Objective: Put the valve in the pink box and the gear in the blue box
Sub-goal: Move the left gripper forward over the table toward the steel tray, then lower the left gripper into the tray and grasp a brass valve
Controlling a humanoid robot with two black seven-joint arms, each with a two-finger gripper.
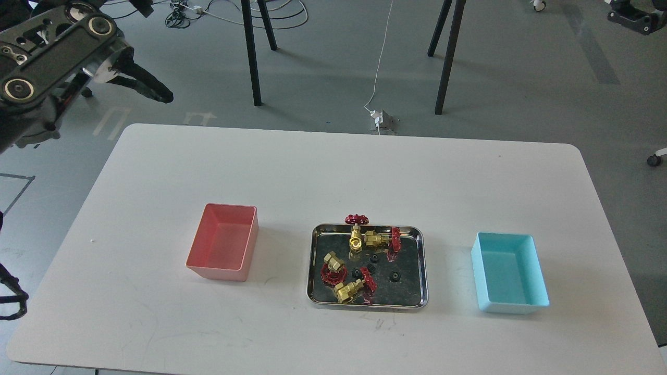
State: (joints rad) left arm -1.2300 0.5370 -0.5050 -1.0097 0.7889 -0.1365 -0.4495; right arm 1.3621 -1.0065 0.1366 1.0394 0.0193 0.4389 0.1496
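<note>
On the white bench (333, 177) a steel tray (423, 271) sits near the middle of the front half. The pink box (223, 249) stands to its left and the blue box (509, 272) to its right; each is well apart from the tray, upright and open at the top. Both boxes show only their bare floors.

The tray holds four valves and several gears. One valve (356, 232) stands at the rear rim with its red handwheel uppermost, rising above the rim. A second valve (382, 239) lies just beside it to the right, its handwheel toward the tray's right side. A third valve (331, 265) lies near the left wall with its handwheel down. The fourth valve (353, 288) lies near the front wall, touching or nearly touching the third. The gears sit on the tray floor between the valves: one gear (395, 276) rests alone right of centre, and three others (365, 266) are clustered close together at the centre.

Our left end effector (151, 88) hangs over the floor beyond the bench's rear left corner, well apart from the tray. Its fingers appear as one dark tapering shape, so we cannot tell how far they are spread. Our right end effector (633, 18) is at the top right edge, partly cut off; its state cannot be told either.
</note>
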